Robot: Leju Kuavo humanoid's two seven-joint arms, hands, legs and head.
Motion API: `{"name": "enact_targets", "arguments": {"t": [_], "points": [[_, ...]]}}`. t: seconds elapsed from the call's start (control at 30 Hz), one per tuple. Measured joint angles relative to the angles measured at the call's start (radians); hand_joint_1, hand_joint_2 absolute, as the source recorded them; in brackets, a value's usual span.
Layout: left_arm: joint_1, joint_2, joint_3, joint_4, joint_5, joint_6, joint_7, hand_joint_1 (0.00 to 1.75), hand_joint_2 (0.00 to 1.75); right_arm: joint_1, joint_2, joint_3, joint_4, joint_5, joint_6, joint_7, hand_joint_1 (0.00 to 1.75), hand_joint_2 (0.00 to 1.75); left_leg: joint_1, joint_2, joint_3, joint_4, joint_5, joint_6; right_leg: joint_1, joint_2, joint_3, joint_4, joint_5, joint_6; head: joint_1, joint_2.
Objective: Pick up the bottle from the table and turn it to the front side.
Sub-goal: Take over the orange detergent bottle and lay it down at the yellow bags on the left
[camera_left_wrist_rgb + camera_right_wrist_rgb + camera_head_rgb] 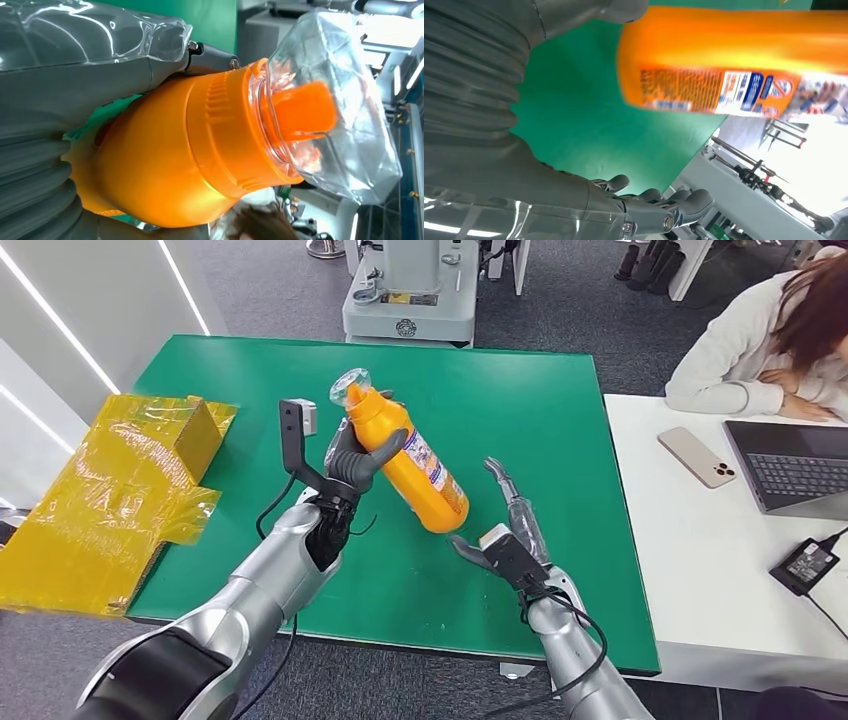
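While the left hand gripped the orange bottle near its neck and held it tilted above the green table, the pickup looked done and the turn to the front seemingly unfinished. Just beyond the bottle's base waited the right hand, fingers apart, holding nothing.

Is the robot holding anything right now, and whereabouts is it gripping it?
Yes: its left hand grips the orange bottle around the upper body, below the cap. The right hand is open, holding nothing.
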Motion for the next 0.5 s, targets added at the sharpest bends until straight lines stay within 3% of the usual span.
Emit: {"name": "enact_targets", "arguments": {"t": [0.23,0.5], "points": [[0.005,0.025,-0.009,0.000,-0.144,0.113,-0.052,1.75,1.75,0.125,-0.050,-0.001,-0.167,-0.043,-0.039,-0.001,0.00,1.75,0.000,0.000,0.000,0.000,0.000,0.000,0.000,0.000,0.000,0.000,0.000,0.000,0.000,0.000],[0.003,0.049,-0.110,-0.035,-0.486,0.428,-0.118,1.75,1.75,0.260,-0.075,-0.012,-0.354,-0.007,-0.116,0.017,0.00,1.75,0.000,0.000,0.000,0.000,0.000,0.000,0.000,0.000,0.000,0.000,0.000,0.000,0.000,0.000]]}}
